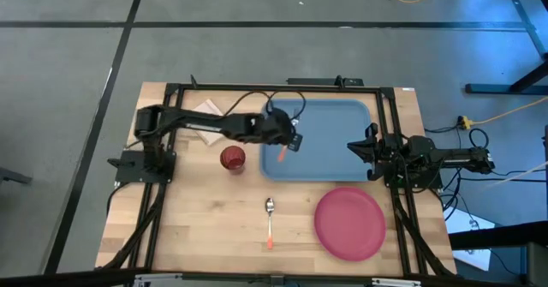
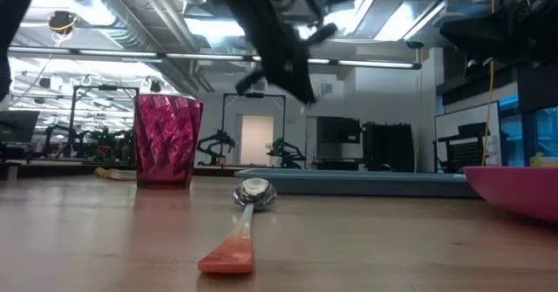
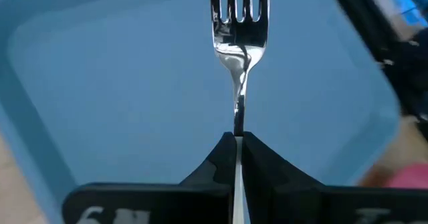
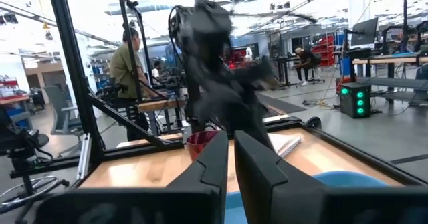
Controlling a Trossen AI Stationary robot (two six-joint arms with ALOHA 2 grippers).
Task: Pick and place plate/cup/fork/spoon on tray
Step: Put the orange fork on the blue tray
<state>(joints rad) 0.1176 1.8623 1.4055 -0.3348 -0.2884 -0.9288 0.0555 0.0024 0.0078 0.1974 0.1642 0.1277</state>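
Note:
My left gripper hangs over the left part of the light-blue tray and is shut on the fork, whose tines point away from the wrist over the tray floor. The fork's orange-red handle shows beside the gripper. The dark red cup stands upright on the table left of the tray. The spoon lies flat near the front edge, bowl toward the tray. The pink plate lies flat at the front right. My right gripper waits, shut, at the tray's right edge. My left gripper pinches the fork where its handle meets the thin metal neck, well below the tines, between its two fingers. The fork runs along the fingers and sticks out past their tips. It is lifted clear above the tray.
A white napkin lies at the back left under the left arm. A dark frame runs round the table. In the low view the cup, the spoon and the plate's rim stand before the tray. People show in the room behind.

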